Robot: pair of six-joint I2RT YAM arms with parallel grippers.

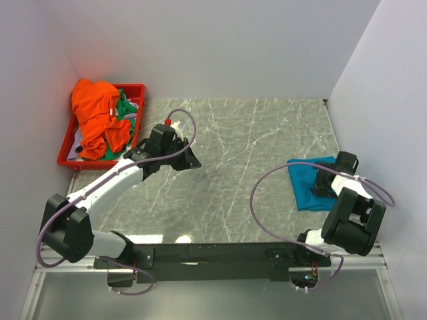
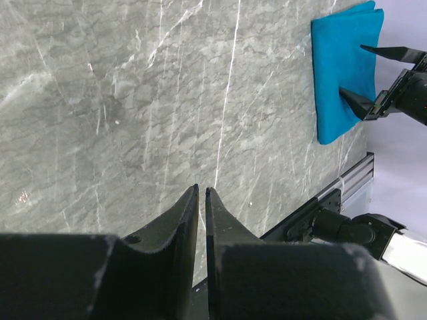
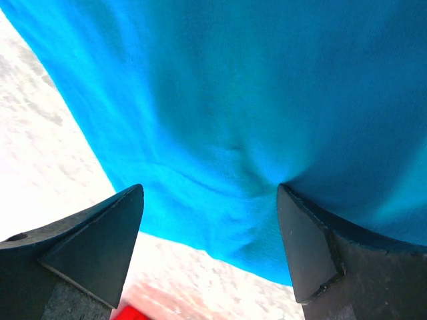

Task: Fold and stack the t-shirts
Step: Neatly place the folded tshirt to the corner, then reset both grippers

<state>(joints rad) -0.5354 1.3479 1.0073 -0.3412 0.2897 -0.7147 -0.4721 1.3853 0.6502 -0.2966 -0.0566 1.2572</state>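
Over the folded teal-blue t-shirt [image 1: 305, 185], the right pincer [image 3: 208, 191], wide open.

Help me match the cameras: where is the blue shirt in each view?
Top external: blue shirt, right side of the table.
Left wrist: blue shirt, upper right corner.
Right wrist: blue shirt fills most of the picture.
Shared landmark: the right gripper, open at the blue shirt.

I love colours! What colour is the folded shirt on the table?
Teal-blue shirt, best seen in left wrist view.
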